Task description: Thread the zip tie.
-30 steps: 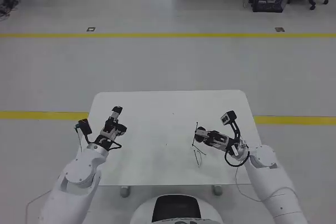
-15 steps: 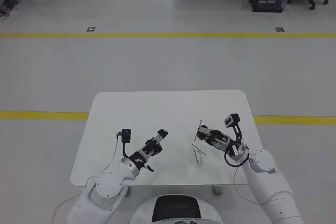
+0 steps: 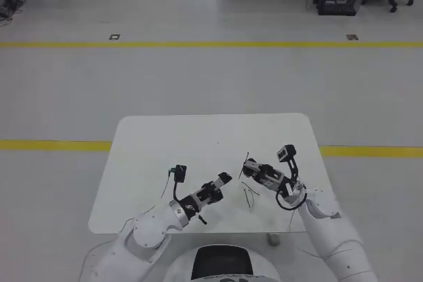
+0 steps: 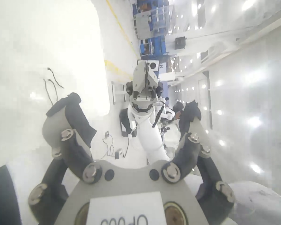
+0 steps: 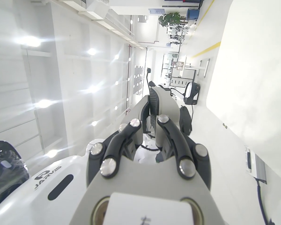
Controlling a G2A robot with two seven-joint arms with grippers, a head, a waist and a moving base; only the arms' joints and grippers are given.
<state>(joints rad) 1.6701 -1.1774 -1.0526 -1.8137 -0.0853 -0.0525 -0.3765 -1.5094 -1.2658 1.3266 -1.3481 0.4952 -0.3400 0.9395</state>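
My right gripper hovers over the right half of the white table, shut on a thin black zip tie that sticks out past its fingertips. The right wrist view shows the same zip tie rising from between the closed fingers of the right gripper. My left gripper is just left of it, open and holding nothing. From the left wrist view, the left gripper points at the right gripper and its upright zip tie.
Two or three loose black zip ties lie on the table below the right gripper, also visible as zip ties beside the left finger. The table's front edge is close behind both arms.
The left arm has swung from the table's left edge to the middle, ending close to the right gripper. The right gripper shifted slightly, still holding its zip tie.
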